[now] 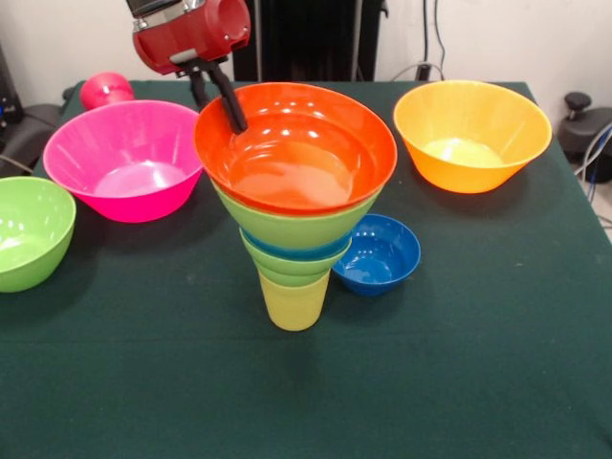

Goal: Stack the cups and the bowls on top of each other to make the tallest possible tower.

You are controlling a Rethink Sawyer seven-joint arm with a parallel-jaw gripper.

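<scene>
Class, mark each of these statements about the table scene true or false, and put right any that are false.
1. The tower stands on a yellow cup. True.
2. The top bowl of the tower is pink. False: it is the orange-red bowl; the pink bowl sits apart on the table.
3. A dark blue bowl sits on the table beside the tower. True.
4. The yellow-orange bowl is part of the tower. False: it stands alone.
5. The gripper reaches the orange-red bowl's rim. True.

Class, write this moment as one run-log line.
tower: yellow cup base, green and blue bowls, orange-red bowl on top | gripper: at top bowl's rim, one finger inside | loose: pink bowl, yellow-orange bowl
</scene>
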